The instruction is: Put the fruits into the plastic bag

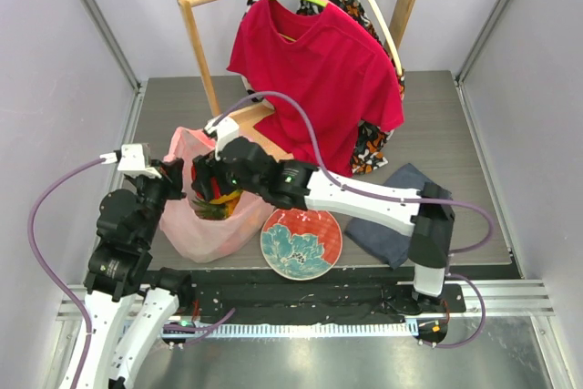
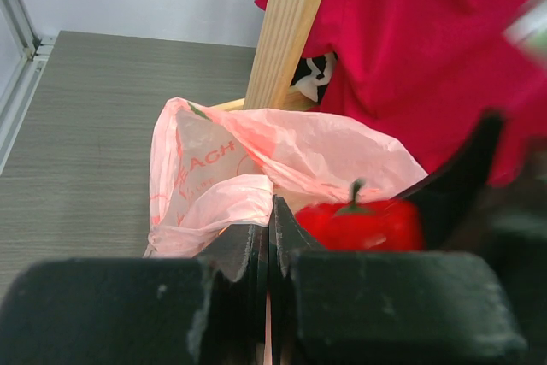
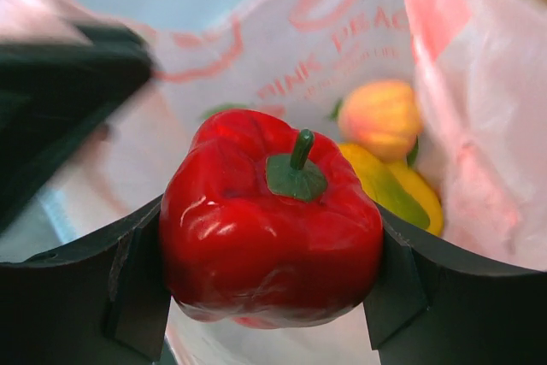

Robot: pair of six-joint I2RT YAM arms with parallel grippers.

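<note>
Table (image 1: 455,134): grey wood-grain top that carries everything.
Rack (image 1: 199,43): wooden frame standing at the back.
Shirt (image 1: 319,79): red, hanging from the rack's rail.
Bag (image 1: 187,230): thin pink plastic with its mouth open, standing front-left beside the plate.
Cloth (image 1: 401,216): grey-blue, folded, right of the plate.
Plate (image 1: 301,266): round, red with a teal flower, at the near edge.
Right gripper (image 3: 269,271): over the bag's mouth, jaws clamped on the pepper's sides.
Left gripper (image 2: 270,237): at the bag's left rim, jaws pressed together with pink film pinched between them.
Pepper (image 3: 248,228): red and glossy, stem up, held above the bag's opening.
Peach (image 3: 382,117): inside the bag.
Yellow fruit (image 3: 393,190): inside the bag, just below the peach.
</note>
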